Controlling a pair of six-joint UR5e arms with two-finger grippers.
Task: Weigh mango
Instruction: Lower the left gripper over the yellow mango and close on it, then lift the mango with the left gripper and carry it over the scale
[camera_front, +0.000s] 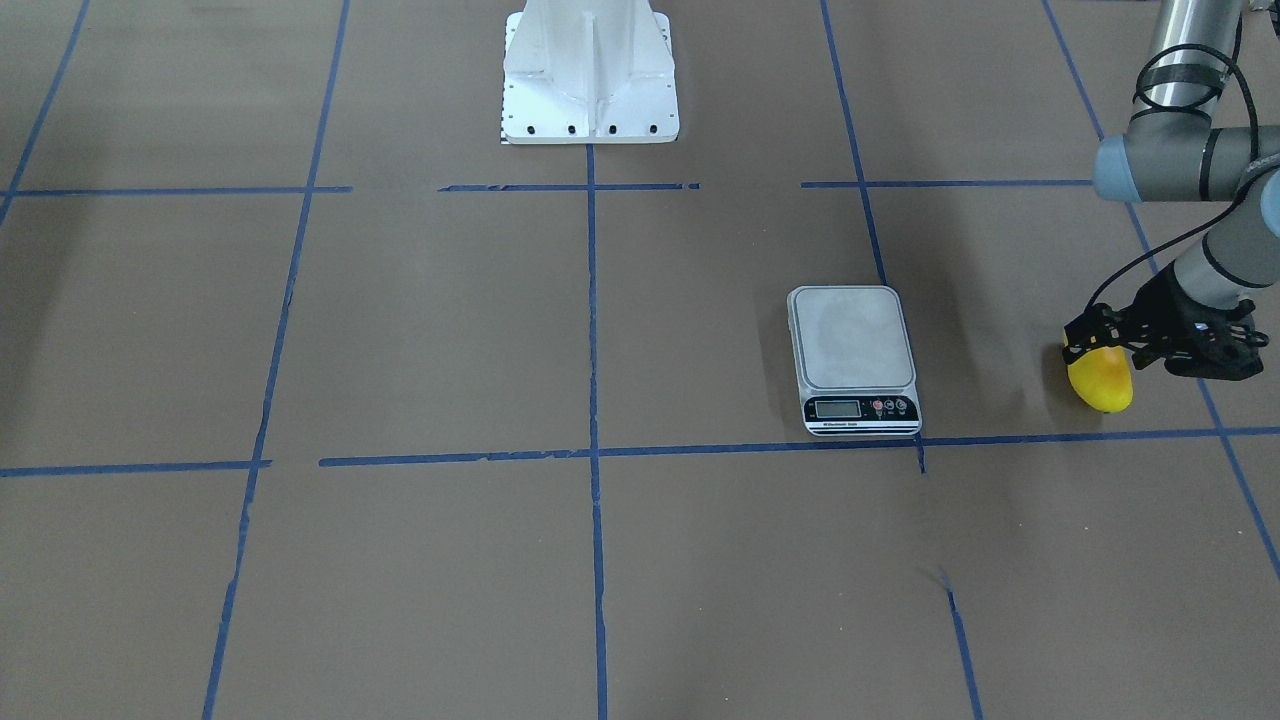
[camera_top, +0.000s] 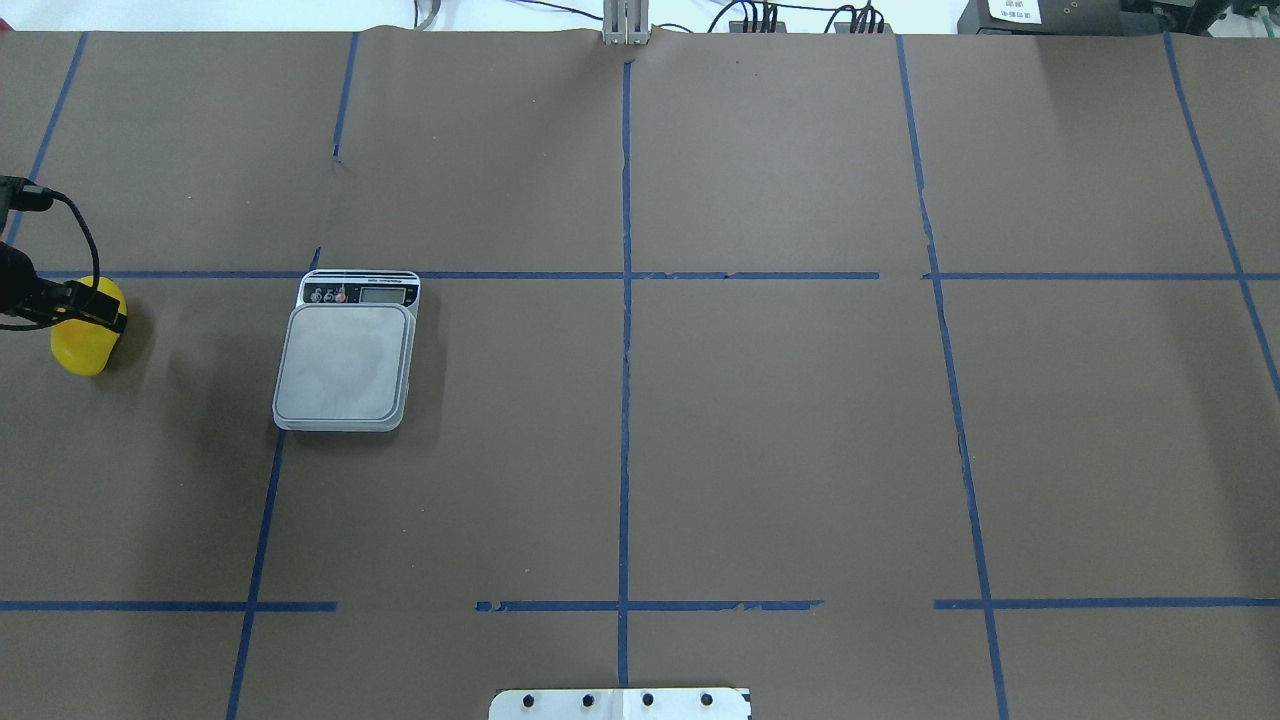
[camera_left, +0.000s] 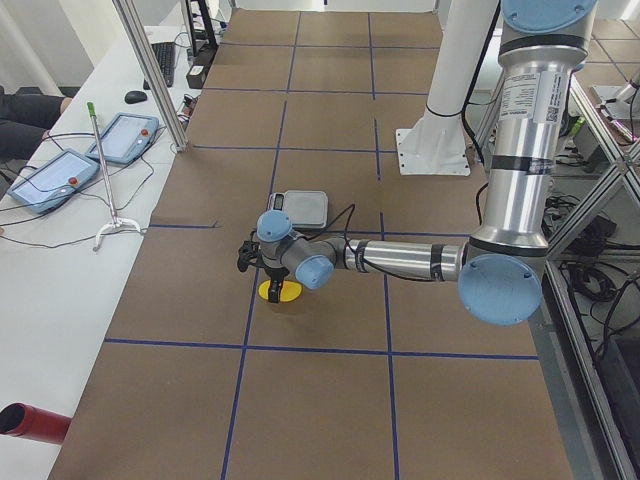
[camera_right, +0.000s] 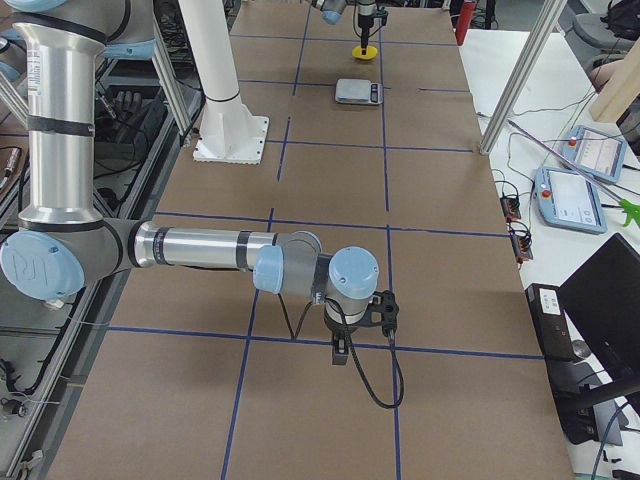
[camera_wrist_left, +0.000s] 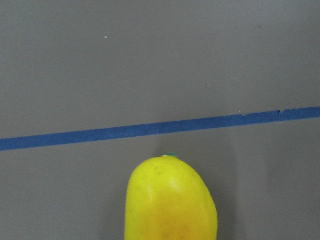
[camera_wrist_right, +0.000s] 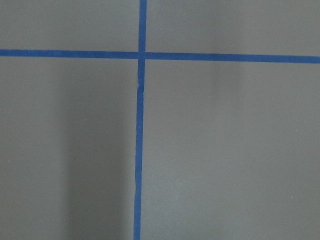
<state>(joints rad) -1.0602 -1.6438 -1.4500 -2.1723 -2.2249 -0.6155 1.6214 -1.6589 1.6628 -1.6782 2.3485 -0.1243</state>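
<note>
The mango (camera_front: 1100, 380) is a glossy yellow oval with an orange blush, resting on the brown table to the side of the scale (camera_front: 853, 350). My left gripper (camera_front: 1092, 345) sits over the mango's upper end with its black fingers (camera_top: 97, 311) open and starting to close. The overhead view shows the mango (camera_top: 85, 345) left of the scale (camera_top: 345, 365). The left wrist view shows the mango's tip (camera_wrist_left: 170, 200) below a blue tape line; no fingers show there. My right gripper (camera_right: 340, 352) hangs low over the table far from the scale; I cannot tell whether it is open or shut.
The scale's platform is bare and its display end faces the operators' side. The white robot base (camera_front: 590, 75) stands at the table's back middle. Blue tape lines grid the brown table (camera_top: 780, 430). Tablets and cables lie on a white side bench (camera_left: 60, 175).
</note>
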